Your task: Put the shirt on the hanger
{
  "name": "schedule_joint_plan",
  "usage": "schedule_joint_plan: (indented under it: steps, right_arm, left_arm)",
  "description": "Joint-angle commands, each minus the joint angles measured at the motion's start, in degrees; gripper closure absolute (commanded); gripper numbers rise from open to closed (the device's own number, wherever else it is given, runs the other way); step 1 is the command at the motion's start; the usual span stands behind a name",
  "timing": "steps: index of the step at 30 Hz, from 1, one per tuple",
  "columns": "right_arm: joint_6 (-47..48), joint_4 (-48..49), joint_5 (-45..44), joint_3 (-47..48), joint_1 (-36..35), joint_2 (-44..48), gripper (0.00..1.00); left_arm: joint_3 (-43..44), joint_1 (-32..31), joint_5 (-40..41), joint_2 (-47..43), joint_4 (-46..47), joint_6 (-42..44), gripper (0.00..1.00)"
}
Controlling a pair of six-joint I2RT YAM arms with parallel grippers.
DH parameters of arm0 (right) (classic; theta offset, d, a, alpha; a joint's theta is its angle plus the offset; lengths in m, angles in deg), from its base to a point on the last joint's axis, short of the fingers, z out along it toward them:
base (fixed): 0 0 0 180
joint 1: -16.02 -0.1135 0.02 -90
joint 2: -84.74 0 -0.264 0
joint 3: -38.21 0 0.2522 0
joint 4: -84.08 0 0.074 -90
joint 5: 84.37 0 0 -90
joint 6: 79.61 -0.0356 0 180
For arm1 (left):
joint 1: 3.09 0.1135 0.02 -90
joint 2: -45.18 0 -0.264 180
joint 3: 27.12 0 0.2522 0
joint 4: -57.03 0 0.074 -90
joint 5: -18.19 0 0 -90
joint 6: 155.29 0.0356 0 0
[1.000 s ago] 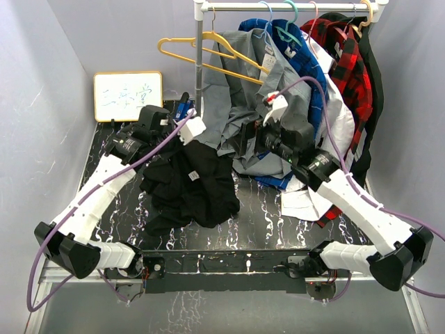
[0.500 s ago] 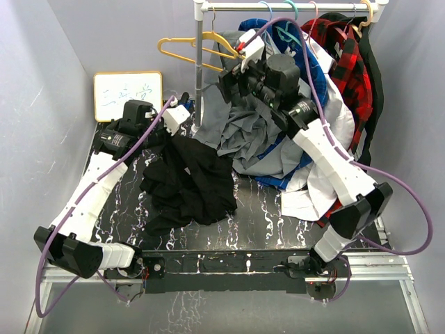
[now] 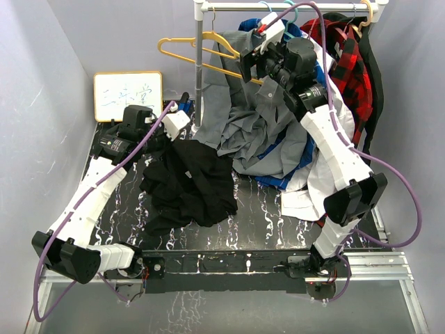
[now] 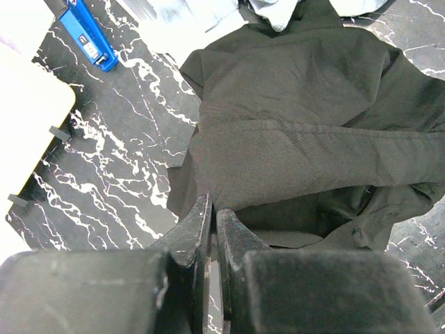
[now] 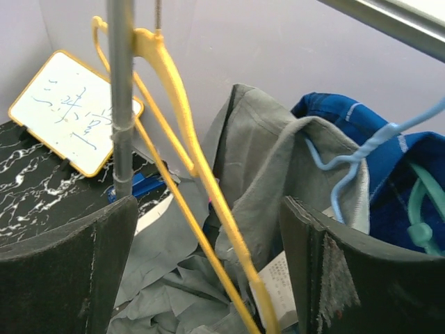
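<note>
The left gripper (image 4: 214,209) pinched the shirt (image 4: 299,146), which looked soft and floppy, by its edge, while the right gripper (image 5: 208,209) stood open around the hanger (image 5: 177,111), which looked thin, light and stiff.

Right arm: risen from clothes pile (image 3: 259,136) to rack (image 3: 299,6) height, elbow now folded high. Right gripper (image 3: 245,64): moved up and toward rack, now beside hanger (image 3: 182,47), lower bar between wide-apart jaws. Left gripper (image 4: 212,207): barely moved, still pinching shirt (image 3: 198,182) edge. Shirt's white label still in view.
</note>
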Motion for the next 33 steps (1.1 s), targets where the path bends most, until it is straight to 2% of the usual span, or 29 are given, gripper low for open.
schedule_joint_plan:
  steps: [1,6,11,13,18,22,28,33]
  right_arm:
    - [-3.00,4.10,3.13,3.27,1.49,-2.59,0.21]
    - [-3.78,4.21,3.37,3.55,1.55,-4.38,0.20]
    - [-5.09,4.89,4.21,3.68,1.53,-5.57,0.24]
    - [-5.38,4.89,4.17,3.89,1.51,-5.99,0.30]
    - [-5.95,4.77,4.70,3.75,1.55,-6.56,0.53]
    - [-6.29,4.72,5.20,3.07,1.52,-6.66,0.57]
    - [-7.48,4.27,6.79,2.23,1.50,-6.34,0.74]
    - [-8.72,3.71,7.06,2.02,1.55,-5.82,1.00]
  left_arm:
    - [-0.47,0.28,-0.76,-2.23,1.42,0.00,1.00]
    - [-0.93,0.28,-0.87,-2.26,1.49,0.17,1.00]
    - [-1.52,0.24,-0.69,-2.24,1.32,0.76,1.00]
    - [-1.65,0.25,-0.64,-2.37,1.48,0.76,1.00]
    - [-1.81,0.28,-0.65,-2.29,1.58,0.79,1.00]
    - [-2.01,0.27,-0.63,-2.30,1.75,0.73,1.00]
    - [-2.19,0.27,-0.73,-2.33,1.75,0.73,1.00]
    - [-2.10,0.20,-0.95,-2.26,1.66,0.55,1.00]
